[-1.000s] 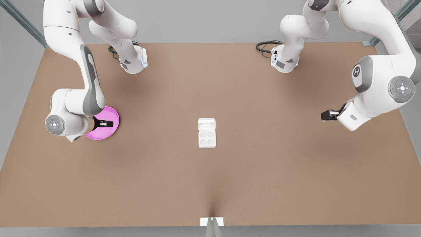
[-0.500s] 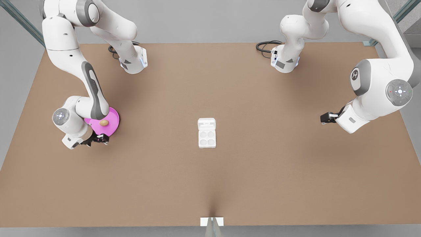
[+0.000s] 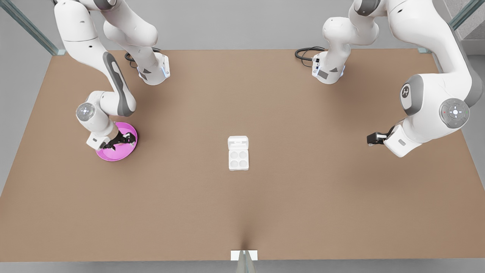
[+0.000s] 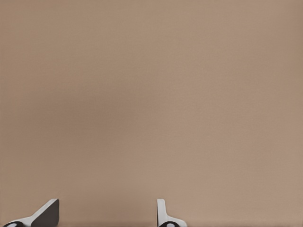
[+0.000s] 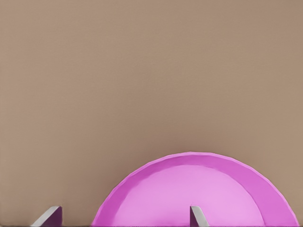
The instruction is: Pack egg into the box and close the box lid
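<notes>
1. Starting at the front view's left: my right gripper is down over the pink plate, which sits near that side edge of the table. From above, the black fingers sit across the plate's middle, towards its far side.
2. In the right wrist view the right gripper has its two fingertips spread wide apart, so the jaws are open with nothing between them. The plate curves up between and past the tips, with bare table beyond it.
3. In the middle of the table is the box. It lies open and flat, with four round cups facing up, and all four look empty to me.
4. The lid is folded back flat on the table, hinged to the tray's far edge with its recessed inside facing up. It's well apart from both grippers.
5. Over at the front view's right, my left gripper hangs above bare table, well clear of the box, and that arm is just waiting.
6. The left wrist view shows the left gripper with its tips held apart, so those jaws are open too, above plain brown tabletop.
</notes>
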Controlling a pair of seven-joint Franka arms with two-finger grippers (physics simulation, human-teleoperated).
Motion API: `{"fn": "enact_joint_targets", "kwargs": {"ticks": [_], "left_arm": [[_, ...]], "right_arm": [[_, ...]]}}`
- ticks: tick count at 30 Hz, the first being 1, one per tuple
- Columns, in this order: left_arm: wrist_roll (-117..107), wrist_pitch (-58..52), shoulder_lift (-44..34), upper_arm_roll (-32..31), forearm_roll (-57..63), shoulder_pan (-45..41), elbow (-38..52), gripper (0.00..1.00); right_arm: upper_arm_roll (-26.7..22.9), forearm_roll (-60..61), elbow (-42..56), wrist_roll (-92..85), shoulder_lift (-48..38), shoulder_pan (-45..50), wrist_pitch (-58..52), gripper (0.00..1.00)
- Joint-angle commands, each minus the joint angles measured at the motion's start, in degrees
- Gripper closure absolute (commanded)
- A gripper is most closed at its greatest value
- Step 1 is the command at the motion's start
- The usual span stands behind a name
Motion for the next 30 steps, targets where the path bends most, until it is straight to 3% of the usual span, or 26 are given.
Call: {"fn": "enact_joint_targets", "kwargs": {"ticks": [1, 4, 15, 30], "left_arm": [[0.2, 0.1, -0.1, 0.0, 0.0, 0.0, -0.1, 0.0], [0.2, 1.5, -0.1, 0.1, 0.0, 0.0, -0.8, 0.0], [0.2, 2.4, 0.2, 0.2, 0.0, -0.1, -1.2, 0.0], [0.2, 2.7, 0.3, 0.2, 0.0, 0.0, -1.7, 0.0]], "right_arm": [[0.0, 0.1, -0.6, 0.5, -0.1, 0.0, 1.9, 0.0], [0.0, 0.1, -0.6, 0.7, 2.8, -1.3, 5.8, 0.0], [0.0, 0.0, -3.1, -0.1, 2.4, -5.9, 5.7, 0.0], [0.0, -0.1, -3.0, 0.2, 9.8, -8.6, 7.5, 0.0]]}}
